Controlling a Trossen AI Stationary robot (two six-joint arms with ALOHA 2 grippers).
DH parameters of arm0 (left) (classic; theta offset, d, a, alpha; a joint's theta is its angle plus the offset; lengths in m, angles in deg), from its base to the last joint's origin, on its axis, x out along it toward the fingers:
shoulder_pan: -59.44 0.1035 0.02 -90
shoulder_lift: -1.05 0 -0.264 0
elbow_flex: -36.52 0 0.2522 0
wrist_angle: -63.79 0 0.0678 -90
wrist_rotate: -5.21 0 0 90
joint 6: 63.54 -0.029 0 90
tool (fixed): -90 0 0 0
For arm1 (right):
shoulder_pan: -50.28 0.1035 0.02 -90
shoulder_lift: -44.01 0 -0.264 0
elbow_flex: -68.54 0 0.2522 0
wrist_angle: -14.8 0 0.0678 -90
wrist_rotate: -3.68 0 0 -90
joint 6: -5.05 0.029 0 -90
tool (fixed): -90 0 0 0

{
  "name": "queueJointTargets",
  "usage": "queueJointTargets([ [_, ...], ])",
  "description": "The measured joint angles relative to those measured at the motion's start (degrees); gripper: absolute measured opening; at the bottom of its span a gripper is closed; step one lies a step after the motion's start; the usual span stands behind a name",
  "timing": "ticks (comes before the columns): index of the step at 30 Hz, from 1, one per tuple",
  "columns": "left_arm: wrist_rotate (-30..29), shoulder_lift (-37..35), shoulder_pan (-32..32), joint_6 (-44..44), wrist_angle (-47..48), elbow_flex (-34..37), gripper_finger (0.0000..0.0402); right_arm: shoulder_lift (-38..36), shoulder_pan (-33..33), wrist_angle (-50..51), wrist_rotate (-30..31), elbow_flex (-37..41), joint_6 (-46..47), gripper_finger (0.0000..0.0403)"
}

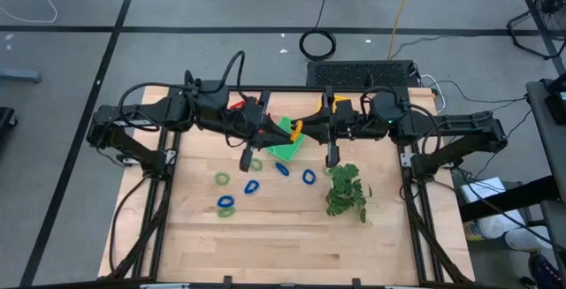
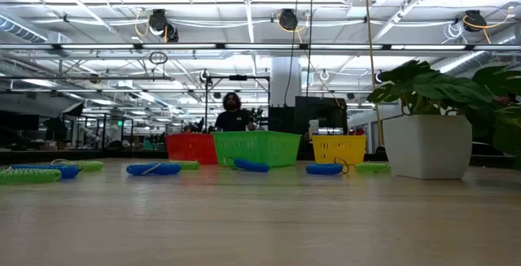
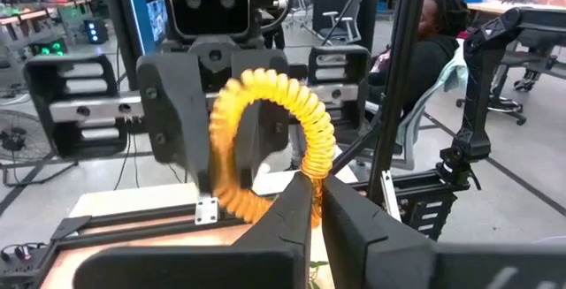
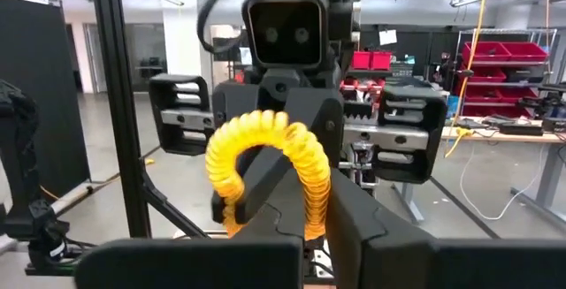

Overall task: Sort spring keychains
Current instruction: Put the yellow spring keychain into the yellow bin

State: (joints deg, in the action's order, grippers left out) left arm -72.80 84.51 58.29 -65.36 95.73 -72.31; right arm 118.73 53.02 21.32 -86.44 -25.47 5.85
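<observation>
Both pincers, left point(image 3: 314, 202) and right point(image 4: 323, 202), were clamped shut on one orange spring keychain point(image 3: 265, 139) above the desk point(image 1: 292, 236), apparently mid-handover toward a basket.

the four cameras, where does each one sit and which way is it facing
High view: overhead, straight down on the table, both arms meeting over the green basket.
Low view: at tabletop height, level across spring keychains to the baskets; no arm shows.
Left wrist view: on the left arm, past its fingers, shut on the orange keychain, facing the right arm.
Right wrist view: mirror of that; its fingers pinch the same orange keychain.
Shared: both wrist views show one keychain gripped by both end effectors.
</observation>
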Motion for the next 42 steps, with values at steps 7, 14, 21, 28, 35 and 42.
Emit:
queueJointTargets([
  [7,-3.2,-1.2,0.0,2.6,-0.1,-0.1,0.0031,-4.7,-1.6,5.9,0.0,0.0,3.2,0.0003],
  [14,-4.7,-4.6,0.5,1.1,1.2,0.0,0.0111,-9.7,-3.2,15.6,0.0,0.0,6.9,0.0001],
  [21,-4.5,-8.6,1.3,1.8,5.3,-0.1,0.0193,-11.2,-1.3,26.1,0.0,-2.4,8.9,0.0001],
  [28,-4.6,-13.5,2.5,2.4,9.4,-0.1,0.0224,-7.3,4.3,38.3,3.3,-10.5,8.3,0.0000],
  [35,-5.1,-16.4,3.1,3.1,14.5,0.0,0.0213,-1.0,9.3,51.6,10.6,-20.9,9.5,0.0000],
  [42,-5.6,-16.9,3.1,3.1,15.6,0.0,0.0201,5.7,7.0,67.8,12.1,-29.2,13.6,0.0000],
])
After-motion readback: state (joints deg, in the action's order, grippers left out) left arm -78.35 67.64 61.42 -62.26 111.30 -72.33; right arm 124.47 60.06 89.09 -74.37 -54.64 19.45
